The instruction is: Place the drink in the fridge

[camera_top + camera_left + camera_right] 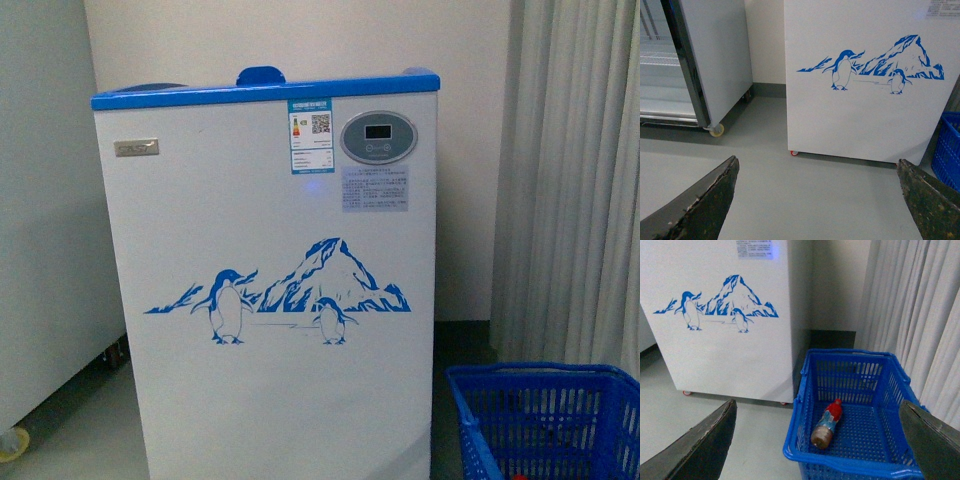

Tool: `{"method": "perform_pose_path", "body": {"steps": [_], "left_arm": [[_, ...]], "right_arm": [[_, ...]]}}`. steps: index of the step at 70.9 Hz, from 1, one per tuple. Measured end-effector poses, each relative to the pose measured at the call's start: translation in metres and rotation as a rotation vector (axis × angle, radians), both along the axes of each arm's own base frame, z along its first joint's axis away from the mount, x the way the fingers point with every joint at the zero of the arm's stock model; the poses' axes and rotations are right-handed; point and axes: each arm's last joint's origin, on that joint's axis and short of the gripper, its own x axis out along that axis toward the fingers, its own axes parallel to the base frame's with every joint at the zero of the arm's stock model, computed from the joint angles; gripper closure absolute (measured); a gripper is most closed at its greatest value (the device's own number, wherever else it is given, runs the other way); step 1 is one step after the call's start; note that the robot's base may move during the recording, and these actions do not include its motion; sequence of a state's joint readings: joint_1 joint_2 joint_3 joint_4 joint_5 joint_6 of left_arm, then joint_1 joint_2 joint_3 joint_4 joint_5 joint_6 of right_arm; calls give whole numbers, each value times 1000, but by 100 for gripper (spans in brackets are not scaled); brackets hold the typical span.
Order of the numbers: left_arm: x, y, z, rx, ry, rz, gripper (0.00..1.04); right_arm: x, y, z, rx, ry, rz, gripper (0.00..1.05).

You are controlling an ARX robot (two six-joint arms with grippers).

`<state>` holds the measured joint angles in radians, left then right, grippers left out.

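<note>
The fridge [270, 300] is a white chest cooler with a blue top rim, a penguin-and-mountain print and an oval grey display [379, 137]; it fills the front view and shows in both wrist views [865, 90] [720, 325]. The drink [827, 424], a bottle with a red cap and brown liquid, lies on its side in a blue plastic basket [810, 390] on the floor to the right of the fridge. My right gripper [817, 440] is open, above and in front of the basket. My left gripper [817, 200] is open over bare floor before the fridge.
A taller grey-white cabinet on castors [715, 60] stands to the left of the fridge. Grey curtains [575, 180] hang at the right behind the blue basket [545, 415]. The floor [805, 190] is grey.
</note>
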<state>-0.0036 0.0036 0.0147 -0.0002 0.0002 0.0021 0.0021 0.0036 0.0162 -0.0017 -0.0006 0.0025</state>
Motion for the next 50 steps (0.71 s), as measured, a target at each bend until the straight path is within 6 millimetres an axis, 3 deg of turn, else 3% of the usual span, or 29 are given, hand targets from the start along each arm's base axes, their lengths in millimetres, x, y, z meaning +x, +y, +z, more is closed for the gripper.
{"method": "perform_pose_path", "body": {"steps": [50], "left_arm": [[0, 0, 0, 0, 0, 0, 8]], "right_arm": [[0, 0, 0, 0, 0, 0, 8]]}}
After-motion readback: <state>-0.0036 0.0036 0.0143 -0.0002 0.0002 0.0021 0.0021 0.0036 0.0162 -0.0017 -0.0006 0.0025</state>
